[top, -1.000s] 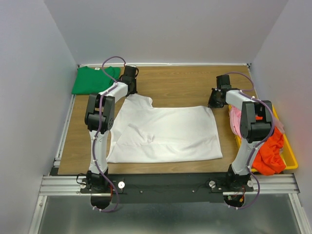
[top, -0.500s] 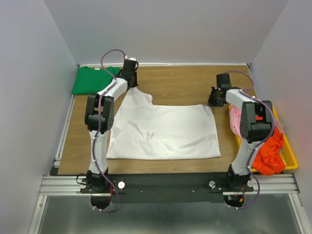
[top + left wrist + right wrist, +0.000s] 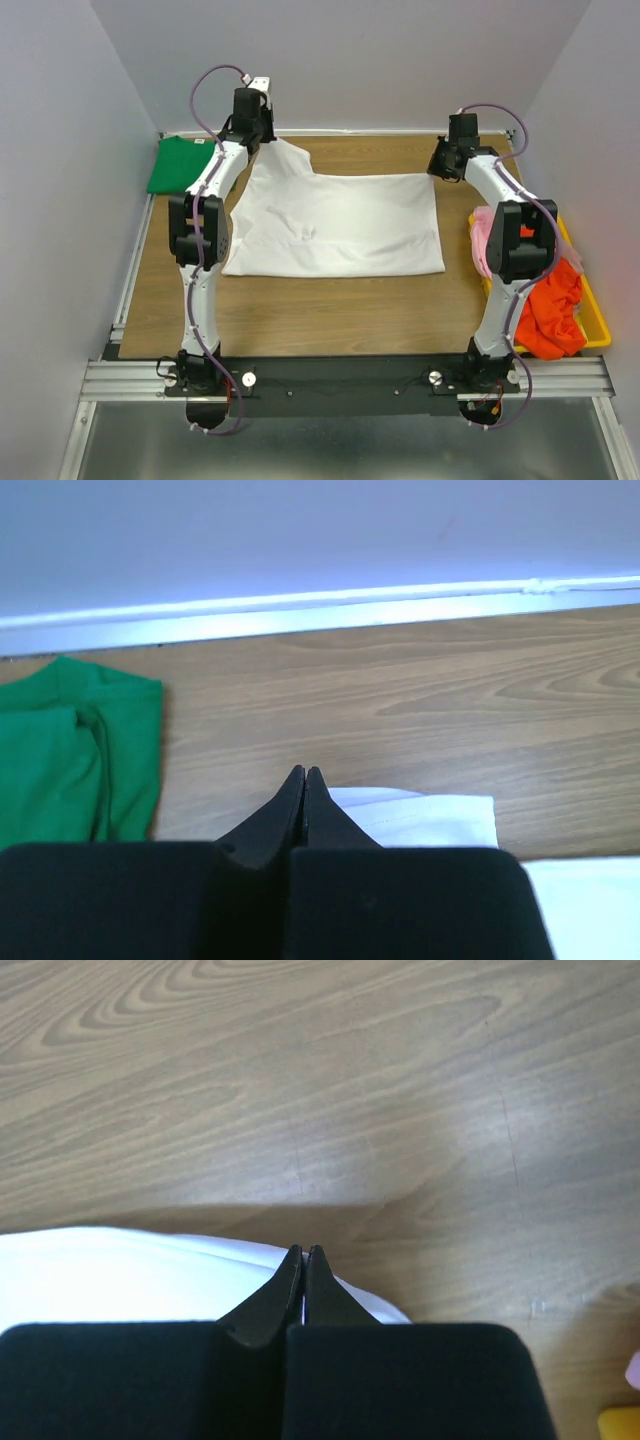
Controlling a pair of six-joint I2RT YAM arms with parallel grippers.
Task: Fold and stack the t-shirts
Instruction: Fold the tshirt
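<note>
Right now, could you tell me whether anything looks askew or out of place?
The white t-shirt isn't flat: creases pucker its left half. The orange-red t-shirt spills over the yellow bin's rim at the right.

No readable text — labels, brands, numbers — anywhere.

walls (image 3: 350,60) pale grey (matte) | table (image 3: 330,310) wood-grain | front rail (image 3: 120,378) aluminium

The wooden table (image 3: 330,300) carries a white t-shirt (image 3: 340,225) across its middle, held up by both grippers toward the far edge. A green t-shirt (image 3: 180,165) lies folded in the far left corner. A yellow bin (image 3: 590,310) sits along the right edge, toward the near corner.
</note>
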